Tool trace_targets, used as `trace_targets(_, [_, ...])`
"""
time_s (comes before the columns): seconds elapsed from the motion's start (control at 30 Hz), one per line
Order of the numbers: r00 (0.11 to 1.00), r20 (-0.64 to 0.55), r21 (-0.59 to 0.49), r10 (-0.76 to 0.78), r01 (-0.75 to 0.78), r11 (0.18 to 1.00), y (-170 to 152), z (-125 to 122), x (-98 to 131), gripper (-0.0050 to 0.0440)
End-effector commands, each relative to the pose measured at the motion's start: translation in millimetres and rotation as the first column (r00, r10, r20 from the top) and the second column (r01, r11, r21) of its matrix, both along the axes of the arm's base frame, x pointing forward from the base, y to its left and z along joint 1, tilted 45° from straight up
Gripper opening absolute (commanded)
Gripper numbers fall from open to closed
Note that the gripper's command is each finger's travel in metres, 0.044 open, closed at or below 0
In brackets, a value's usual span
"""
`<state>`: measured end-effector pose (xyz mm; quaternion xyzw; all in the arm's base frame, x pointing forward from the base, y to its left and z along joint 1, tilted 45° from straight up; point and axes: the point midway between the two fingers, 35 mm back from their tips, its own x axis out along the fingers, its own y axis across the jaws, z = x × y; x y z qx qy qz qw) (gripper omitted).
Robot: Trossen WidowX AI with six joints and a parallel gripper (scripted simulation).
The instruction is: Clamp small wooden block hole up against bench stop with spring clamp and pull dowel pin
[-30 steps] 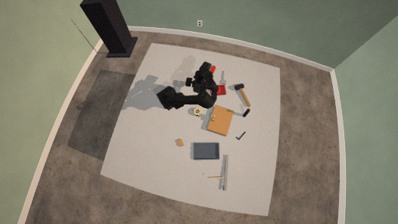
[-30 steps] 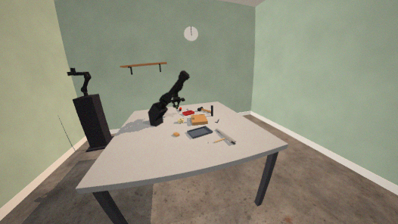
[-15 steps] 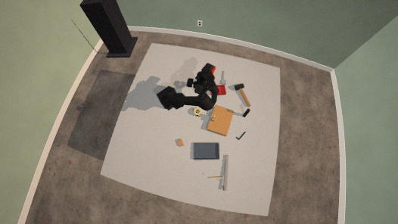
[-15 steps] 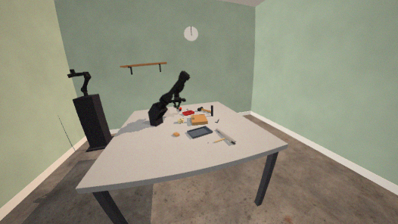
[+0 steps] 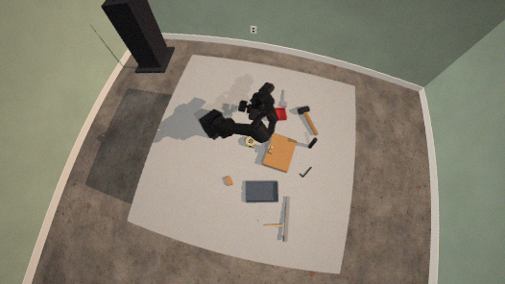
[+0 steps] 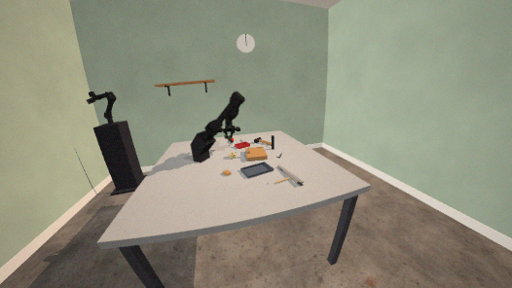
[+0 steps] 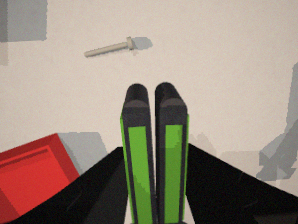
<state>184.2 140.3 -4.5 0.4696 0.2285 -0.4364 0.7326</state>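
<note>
Two green claw point(image 7: 152, 96) fingers nearly shut, with nothing between them.

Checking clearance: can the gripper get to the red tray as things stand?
Probably yes: the gripper hovers just beside the red tray with nothing between them, and it is empty, though nearly shut.
</note>
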Motion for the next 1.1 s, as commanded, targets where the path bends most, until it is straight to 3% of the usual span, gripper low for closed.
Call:
trace_targets(0.0, [1.000, -0.007, 0.008, -0.005, 0.005, 1.000, 0, 2, 2, 0.0000])
trace_targets(1.07, [0.998, -0.047, 0.037, -0.033, 0.035, 0.999, -12, 14, 18, 0.0000])
